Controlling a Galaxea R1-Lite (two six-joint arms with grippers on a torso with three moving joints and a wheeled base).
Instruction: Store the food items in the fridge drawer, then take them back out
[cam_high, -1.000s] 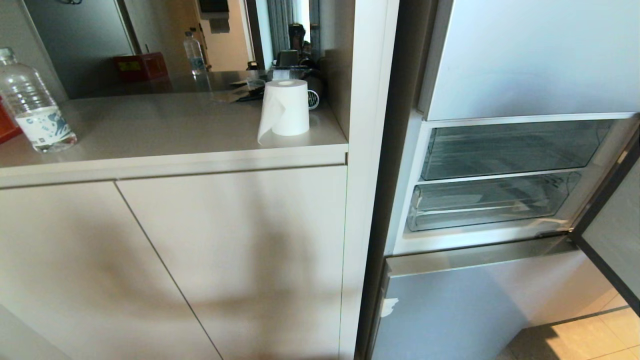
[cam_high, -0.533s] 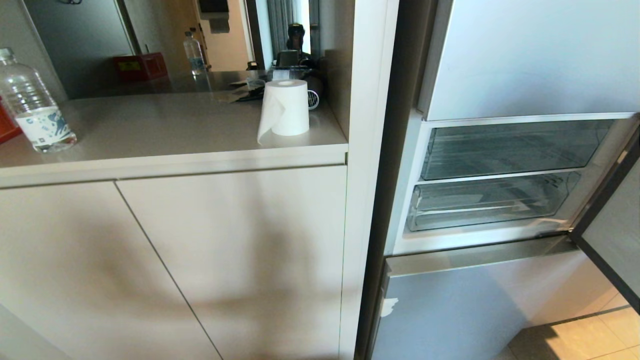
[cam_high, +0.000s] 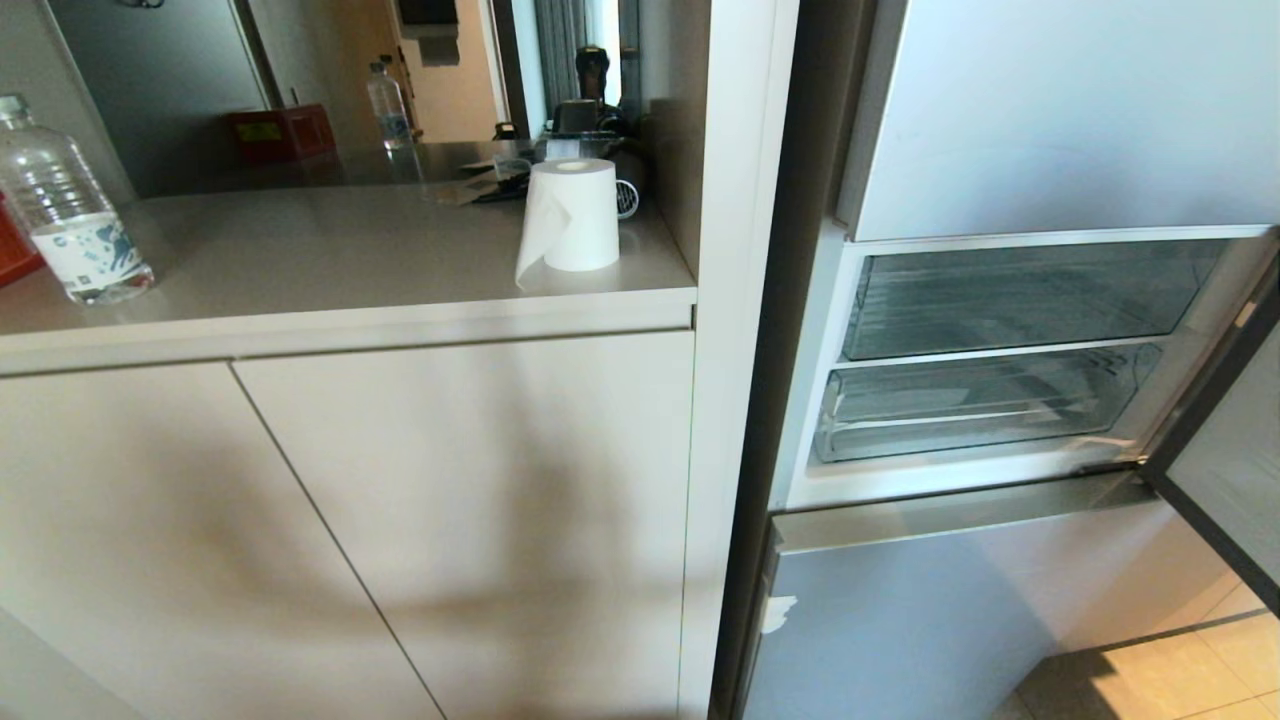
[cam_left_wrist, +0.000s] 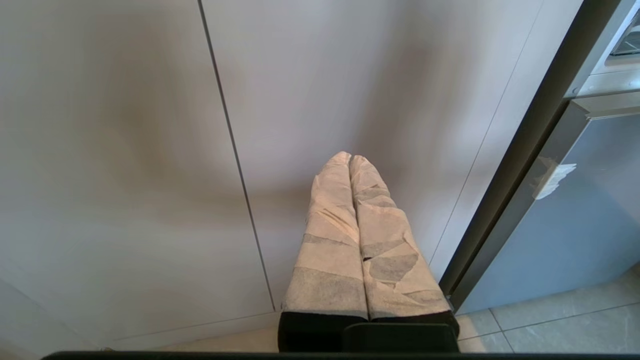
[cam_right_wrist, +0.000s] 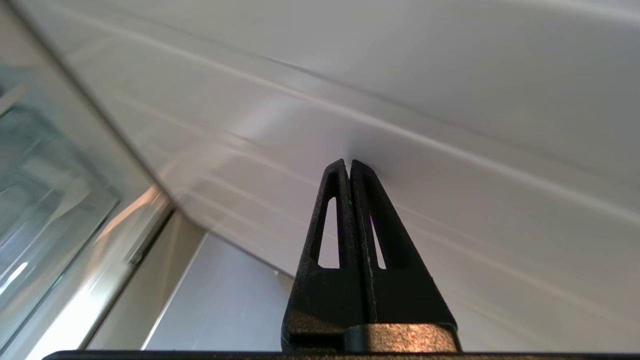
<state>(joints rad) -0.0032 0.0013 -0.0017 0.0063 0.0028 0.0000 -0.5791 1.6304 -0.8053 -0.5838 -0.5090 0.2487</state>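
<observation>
**Both grippers closed and empty beside the open fridge**

While neither arm shows in our head view, our wrist cameras give both hands. Our right gripper (cam_right_wrist: 350, 162) has its two black fingers pressed flat together with nothing between them; the tips sit very close to a pale glossy panel, and we cannot tell whether they touch it. In that same view a clear, ribbed fridge bin shows at about nine o'clock of the fingers. Our left gripper (cam_left_wrist: 350, 157), its fingers wrapped in pale tape, is likewise closed on nothing and points at the cabinet doors (cam_left_wrist: 150, 150), with the lower fridge door (cam_left_wrist: 575, 225) at about three o'clock of it.

From the head, the fridge (cam_high: 1050, 120) stands at three o'clock with its middle compartment open. Two clear bins sit one above the other: the upper bin (cam_high: 1020, 300) with a taller plain front, and below it the fridge drawer (cam_high: 980, 405), shallow with a stepped front lip. We see no food items in either bin. An open dark-edged fridge door (cam_high: 1225, 470) stands at about four o'clock.

On the counter (cam_high: 330, 250) at ten o'clock stand a paper roll (cam_high: 572, 215) and, at nine o'clock, a water bottle (cam_high: 65, 210).
</observation>
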